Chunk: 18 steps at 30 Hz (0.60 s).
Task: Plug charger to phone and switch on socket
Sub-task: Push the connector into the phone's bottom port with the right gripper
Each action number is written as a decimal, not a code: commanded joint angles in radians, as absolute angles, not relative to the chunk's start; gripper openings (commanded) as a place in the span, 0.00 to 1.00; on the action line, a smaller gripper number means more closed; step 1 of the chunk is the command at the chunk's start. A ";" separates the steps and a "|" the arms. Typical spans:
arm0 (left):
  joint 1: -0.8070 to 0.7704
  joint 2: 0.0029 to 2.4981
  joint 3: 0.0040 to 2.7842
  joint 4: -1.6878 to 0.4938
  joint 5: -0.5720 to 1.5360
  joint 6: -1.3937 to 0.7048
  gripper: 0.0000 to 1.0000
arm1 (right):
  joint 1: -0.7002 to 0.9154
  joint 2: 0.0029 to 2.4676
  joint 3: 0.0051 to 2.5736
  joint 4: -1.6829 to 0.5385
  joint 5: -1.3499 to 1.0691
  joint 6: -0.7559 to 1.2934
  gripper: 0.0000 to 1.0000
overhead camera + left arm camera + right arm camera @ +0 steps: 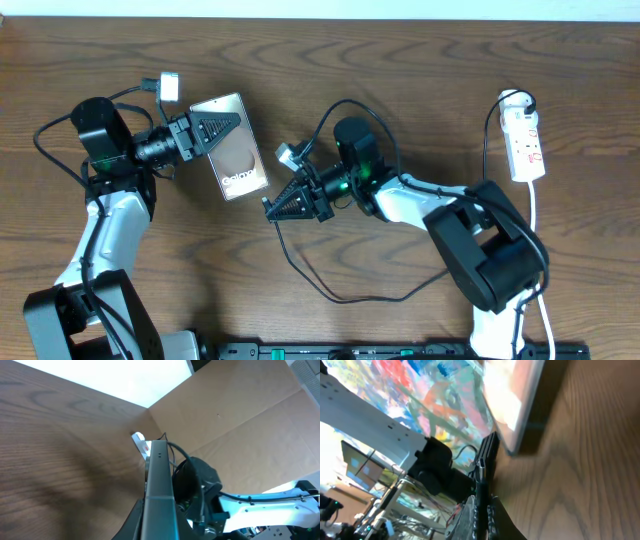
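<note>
Overhead: I saw the left gripper [222, 122] closed on the upper end of the phone [238, 160], left of centre on the worktop [400, 60].
Left wrist: the phone [160, 485] showed edge-on between my fingers, gripped firmly.
Right gripper: the right gripper [280, 205] pointed at the phone's lower end, near it but apart, with its jaws drawn almost together.
Charger: the charger [320, 285] ran from that gripper in a loose loop across the worktop. I judged the plug end was pinched there, though the tip was too small to make out.
Right wrist: the phone [515, 405] filled the top of the view, with the nearly shut gripper [481, 505] lined up below it.
Socket: the socket [526, 140] lay at the far right, close beside the right arm's elbow. I could not tell its switch position.
Done: phone steadied, charger in hand, as I read it.
Left: seat the plug in the phone, then reach across and switch on the socket.
</note>
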<state>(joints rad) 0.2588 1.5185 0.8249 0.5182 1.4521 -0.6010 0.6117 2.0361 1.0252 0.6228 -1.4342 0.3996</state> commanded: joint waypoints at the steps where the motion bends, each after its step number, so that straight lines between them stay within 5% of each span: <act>1: 0.258 1.516 0.822 0.527 1.457 -0.587 0.08 | 0.609 2.065 1.028 0.650 -1.477 0.445 0.01; 18: 0.236 1.516 0.822 0.525 1.457 -0.588 0.07 | 0.610 2.065 1.028 0.719 -1.480 0.458 0.01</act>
<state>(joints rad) 0.2481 1.5185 0.8249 0.5179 1.4483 -0.6010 0.6117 2.0663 1.0252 0.7082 -1.4693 0.4450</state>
